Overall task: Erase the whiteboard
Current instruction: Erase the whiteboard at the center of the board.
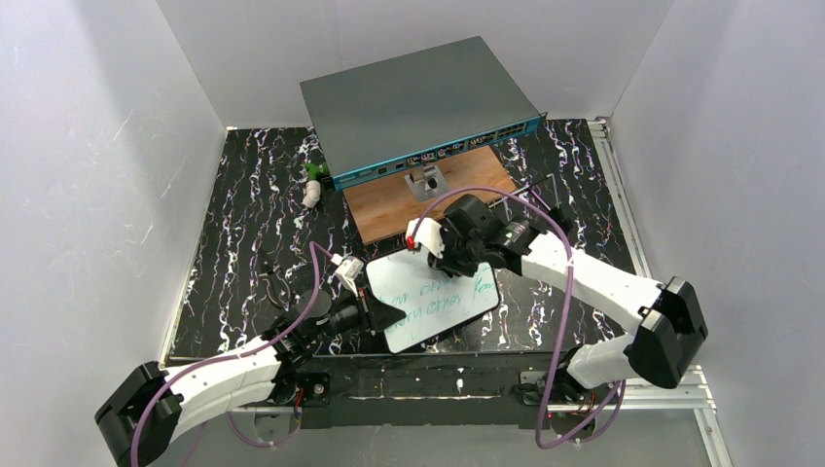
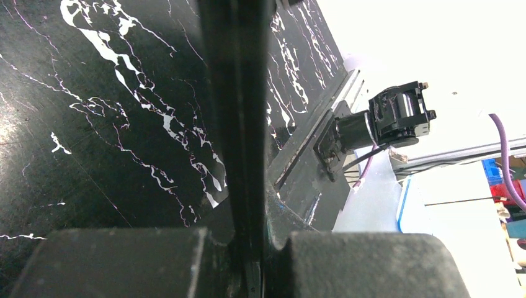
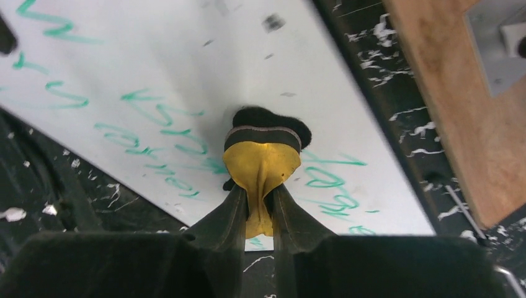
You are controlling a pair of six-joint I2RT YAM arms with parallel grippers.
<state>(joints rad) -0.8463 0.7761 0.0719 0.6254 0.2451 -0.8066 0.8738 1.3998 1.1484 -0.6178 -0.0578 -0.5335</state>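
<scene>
- Right gripper (image 3: 260,197) nearly closed, pinching a yellow eraser (image 3: 262,162) whose black felt presses on the whiteboard (image 3: 186,56).
- Left gripper (image 2: 248,251) fully closed on the whiteboard's thin dark left edge, seen edge-on from its wrist camera.
- The whiteboard sits near the table's front edge, between the two arms, with green handwriting (image 3: 155,133) across part of it.
- Black marbled table (image 1: 243,224) lies beneath; the whiteboard is held up off it.
- Wooden board (image 1: 389,206) just behind it, then a grey box (image 1: 418,92) with a teal front.
- Small white-and-green object (image 1: 311,187) left of the box.
</scene>
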